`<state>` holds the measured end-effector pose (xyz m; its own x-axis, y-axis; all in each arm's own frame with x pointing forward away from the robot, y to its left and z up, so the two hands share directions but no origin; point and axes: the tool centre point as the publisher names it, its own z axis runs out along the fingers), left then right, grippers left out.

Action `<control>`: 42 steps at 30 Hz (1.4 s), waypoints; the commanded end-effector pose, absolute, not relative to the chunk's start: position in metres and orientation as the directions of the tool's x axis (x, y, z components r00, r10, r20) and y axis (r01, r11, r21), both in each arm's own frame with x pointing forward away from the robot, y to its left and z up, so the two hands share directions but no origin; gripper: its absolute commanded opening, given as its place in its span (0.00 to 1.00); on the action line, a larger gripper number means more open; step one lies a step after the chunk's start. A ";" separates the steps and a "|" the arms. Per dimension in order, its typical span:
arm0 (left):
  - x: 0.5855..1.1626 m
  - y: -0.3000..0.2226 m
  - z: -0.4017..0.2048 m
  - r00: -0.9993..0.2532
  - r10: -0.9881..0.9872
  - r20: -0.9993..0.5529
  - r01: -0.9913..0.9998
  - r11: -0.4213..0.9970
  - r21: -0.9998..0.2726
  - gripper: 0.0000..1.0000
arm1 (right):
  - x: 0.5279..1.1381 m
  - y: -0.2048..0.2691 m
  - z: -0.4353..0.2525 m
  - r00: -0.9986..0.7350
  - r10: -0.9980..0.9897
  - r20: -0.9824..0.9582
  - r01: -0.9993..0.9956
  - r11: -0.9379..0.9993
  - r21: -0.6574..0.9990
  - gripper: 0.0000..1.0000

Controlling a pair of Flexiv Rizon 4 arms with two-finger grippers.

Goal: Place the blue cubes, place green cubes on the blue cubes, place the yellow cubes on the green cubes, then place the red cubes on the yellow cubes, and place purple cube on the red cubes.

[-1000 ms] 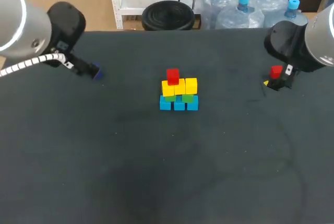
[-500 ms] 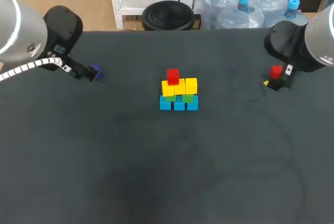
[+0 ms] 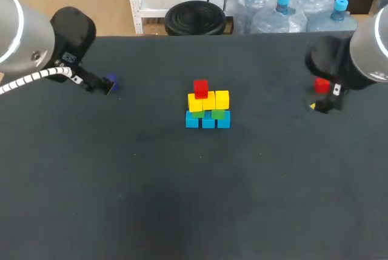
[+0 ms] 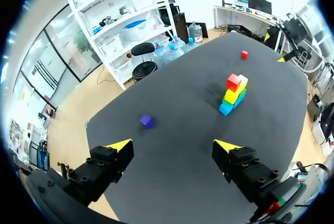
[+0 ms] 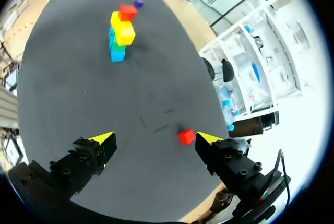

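A stack stands mid-table: a row of blue cubes (image 3: 208,122), green cubes (image 3: 218,113) on them, yellow cubes (image 3: 209,100) above, and one red cube (image 3: 200,88) on top. A loose red cube (image 3: 322,84) lies at the right, just beside my right gripper (image 3: 321,103). In the right wrist view this red cube (image 5: 186,136) sits on the table between the spread fingers of the open right gripper (image 5: 155,138), nearer one finger, untouched. A purple cube (image 3: 110,82) lies at the left, by my left gripper (image 3: 100,85). The left gripper (image 4: 173,145) is open and empty, with the purple cube (image 4: 146,121) ahead of it.
The dark table (image 3: 182,199) holds only the stack and the two loose cubes. Both arms hang over its far corners, well apart from the stack (image 4: 234,94).
My left arm drew back slightly, showing more of the purple cube. My right arm lowered slightly, over the loose red cube. The cubes have not moved.
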<state>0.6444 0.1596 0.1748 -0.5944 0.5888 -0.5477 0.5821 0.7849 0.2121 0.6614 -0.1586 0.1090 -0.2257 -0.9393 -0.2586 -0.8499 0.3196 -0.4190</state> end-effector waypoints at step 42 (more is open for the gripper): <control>0.644 0.161 0.175 -0.593 0.589 -0.549 0.585 0.784 0.209 1.00 | 0.793 -0.220 0.023 0.017 -0.999 -0.032 -0.983 -0.011 -0.183 1.00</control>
